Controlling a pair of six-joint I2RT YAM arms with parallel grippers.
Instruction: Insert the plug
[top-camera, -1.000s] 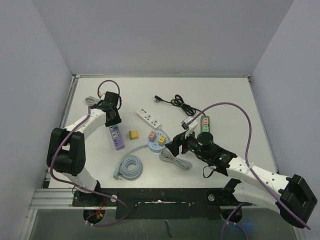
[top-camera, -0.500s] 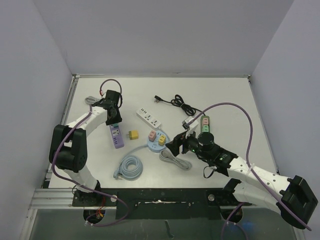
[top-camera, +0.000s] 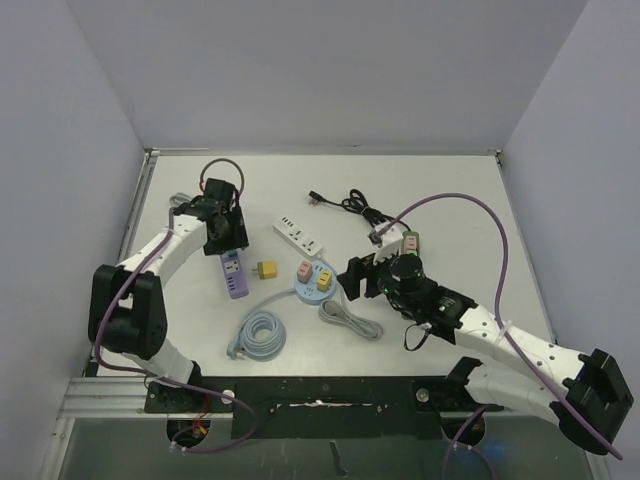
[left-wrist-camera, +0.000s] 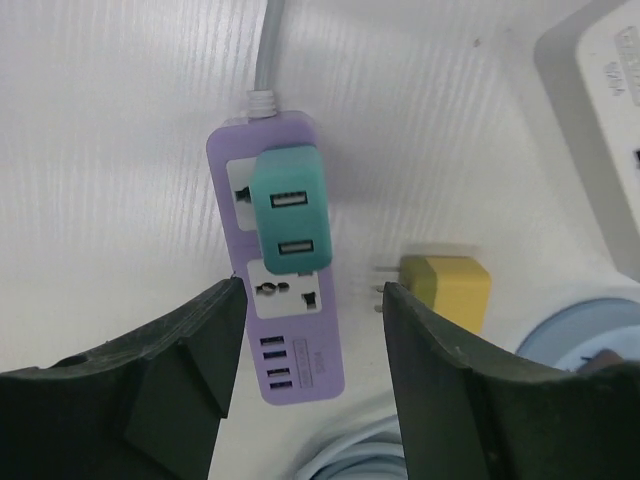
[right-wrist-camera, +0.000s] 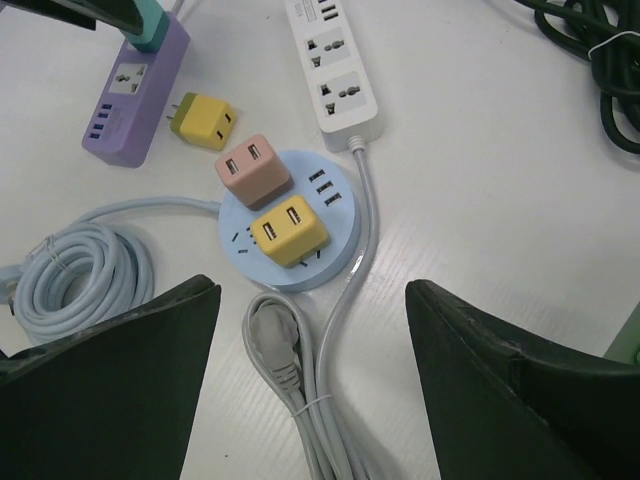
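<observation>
In the top view, the left pincer (top-camera: 225, 232) is seen over the far, cord end of the purple power strip (top-camera: 235, 278) on the worktop (top-camera: 450, 190). The right pincer (top-camera: 352, 276) hangs well apart from that strip, beyond a round blue hub (top-camera: 313, 286). In the left wrist view, the left pincer's jaws are shown spread with nothing between them. A teal plug (left-wrist-camera: 289, 208) is seen seated in the strip's socket nearest the cord, so insertion is judged done, with only withdrawal left. A yellow plug (left-wrist-camera: 447, 290) lies loose just beside the strip, on its hub side. No writing can be read; the socket markings are too small. In the right wrist view, the right pincer is shown released and empty, and the hub beside the strip carries a pink and a yellow adapter.
</observation>
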